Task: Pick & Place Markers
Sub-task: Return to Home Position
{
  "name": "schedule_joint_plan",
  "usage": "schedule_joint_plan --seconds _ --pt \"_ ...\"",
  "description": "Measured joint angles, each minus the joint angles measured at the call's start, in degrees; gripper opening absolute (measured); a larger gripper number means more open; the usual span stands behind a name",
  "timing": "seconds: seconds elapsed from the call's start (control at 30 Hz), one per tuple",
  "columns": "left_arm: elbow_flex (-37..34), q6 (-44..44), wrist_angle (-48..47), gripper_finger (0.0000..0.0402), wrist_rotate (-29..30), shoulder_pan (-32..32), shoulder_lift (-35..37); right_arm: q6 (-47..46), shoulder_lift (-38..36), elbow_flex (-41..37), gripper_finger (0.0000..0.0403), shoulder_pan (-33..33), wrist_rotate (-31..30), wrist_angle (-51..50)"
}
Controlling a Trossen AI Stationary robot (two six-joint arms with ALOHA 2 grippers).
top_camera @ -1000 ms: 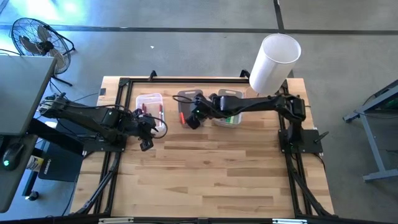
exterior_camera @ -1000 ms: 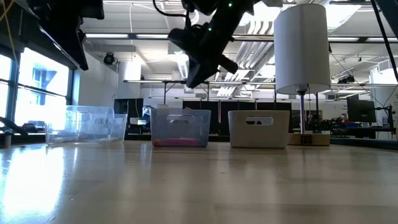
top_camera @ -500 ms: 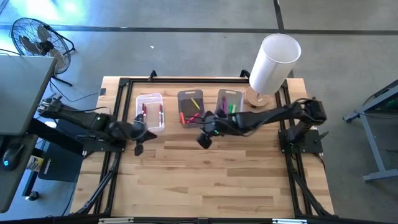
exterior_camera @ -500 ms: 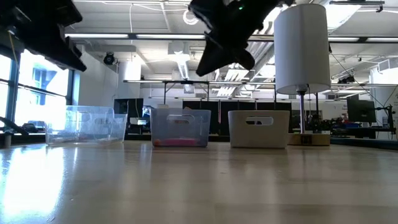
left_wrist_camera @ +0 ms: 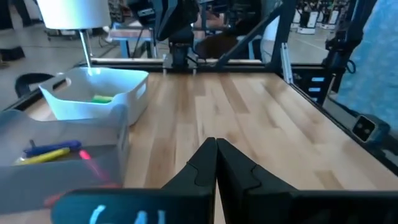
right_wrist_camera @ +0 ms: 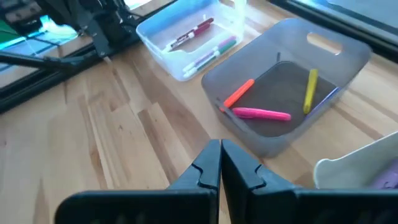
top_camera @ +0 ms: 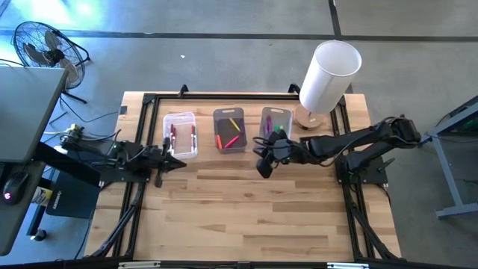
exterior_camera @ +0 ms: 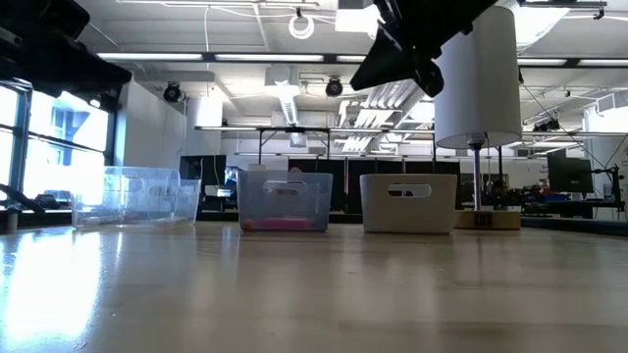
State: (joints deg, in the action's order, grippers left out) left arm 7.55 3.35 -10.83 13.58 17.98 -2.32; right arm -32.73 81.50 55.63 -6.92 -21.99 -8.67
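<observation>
The markers lie in three bins along the table's far side. Red and green ones lie in the clear bin (top_camera: 180,134) (right_wrist_camera: 186,34). Orange, pink and yellow ones (right_wrist_camera: 261,113) lie in the grey bin (top_camera: 229,129). Purple and green ones (top_camera: 273,125) lie in the white bin (left_wrist_camera: 93,93). My right gripper (top_camera: 263,169) (right_wrist_camera: 220,149) hovers shut and empty above the bare table, just near of the gap between the grey and white bins. My left gripper (top_camera: 178,162) (left_wrist_camera: 216,146) is shut and empty, pointing level, near of the clear bin at the left.
A tall white cylinder lamp (top_camera: 328,75) on a wooden base stands at the far right corner. Black frame rails (top_camera: 142,187) run along the table's left, right and far edges. Open wood (top_camera: 246,217) stretches across the table's near half.
My right gripper has drawn back from above the grey bin toward the table's right and near side, staying high. My left gripper has tipped up from pointing downward to level.
</observation>
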Motion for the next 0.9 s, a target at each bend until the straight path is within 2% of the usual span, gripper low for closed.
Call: schedule_joint_plan --seconds 0.17,0.4,0.6,0.77,0.9 --pt "-2.8 -0.1 1.97 0.0 0.51 -0.01 1.72 1.2 -0.81 -0.28 0.0001 0.11 -0.55 -0.08" --pt "-3.02 -2.0 2.98 0.0 -1.09 -0.63 1.59 2.13 -0.81 -0.28 0.0001 0.16 -1.63 -0.19" --pt "-6.54 -1.57 12.24 0.0 -11.25 -8.51 0.47 2.28 -0.81 -0.28 0.0001 0.5 -1.85 -0.21" --pt "-6.53 1.3 10.91 0.0 -14.88 -14.11 -0.41 1.97 -0.81 -0.28 0.0001 0.96 -1.81 -0.23" --pt "-6.56 1.31 10.9 0.0 -14.49 -15.16 0.03 1.72 -0.81 -0.28 0.0001 0.94 -1.73 -0.25"
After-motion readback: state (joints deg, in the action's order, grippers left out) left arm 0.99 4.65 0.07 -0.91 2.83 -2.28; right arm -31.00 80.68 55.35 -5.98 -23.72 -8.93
